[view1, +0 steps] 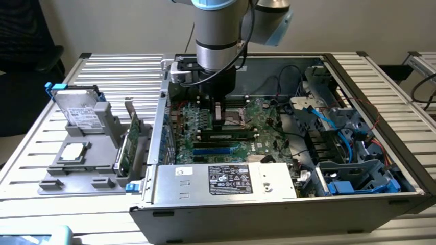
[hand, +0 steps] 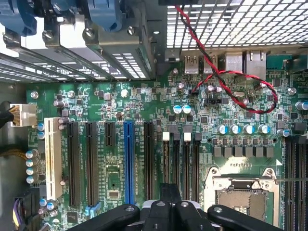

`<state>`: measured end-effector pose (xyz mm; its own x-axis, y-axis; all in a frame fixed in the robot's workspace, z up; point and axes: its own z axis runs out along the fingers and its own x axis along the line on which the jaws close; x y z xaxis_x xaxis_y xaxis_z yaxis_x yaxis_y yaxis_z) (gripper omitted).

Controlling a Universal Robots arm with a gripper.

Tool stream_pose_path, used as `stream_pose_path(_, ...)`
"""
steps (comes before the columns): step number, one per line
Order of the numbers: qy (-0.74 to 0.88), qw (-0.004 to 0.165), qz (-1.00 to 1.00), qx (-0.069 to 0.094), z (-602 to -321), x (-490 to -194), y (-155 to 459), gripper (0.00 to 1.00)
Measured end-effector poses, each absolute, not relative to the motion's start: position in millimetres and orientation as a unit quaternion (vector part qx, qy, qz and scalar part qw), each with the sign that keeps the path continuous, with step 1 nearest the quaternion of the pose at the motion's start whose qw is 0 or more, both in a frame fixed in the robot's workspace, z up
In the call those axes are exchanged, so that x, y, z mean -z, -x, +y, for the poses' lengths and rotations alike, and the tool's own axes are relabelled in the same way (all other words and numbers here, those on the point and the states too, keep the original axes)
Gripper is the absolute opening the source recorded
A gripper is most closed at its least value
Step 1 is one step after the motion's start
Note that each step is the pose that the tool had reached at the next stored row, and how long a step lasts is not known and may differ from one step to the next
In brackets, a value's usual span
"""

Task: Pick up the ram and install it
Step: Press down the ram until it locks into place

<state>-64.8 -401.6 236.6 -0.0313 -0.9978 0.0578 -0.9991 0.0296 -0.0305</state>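
The arm drops straight down into the open computer case (view1: 381, 168), gripper (view1: 216, 115) low over the motherboard (hand: 144, 120) beside the CPU socket (hand: 243, 195). Its fingers look drawn together, apparently holding nothing, though I can't be sure. The ram (view1: 228, 136) sits in its slot, just beside the gripper.
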Motion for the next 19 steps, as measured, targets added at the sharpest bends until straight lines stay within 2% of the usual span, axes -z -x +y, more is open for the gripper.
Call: stream_pose_path(19,-0.696,0.010,-0.717,-0.031,-401.6,-232.9,71.8,0.11)
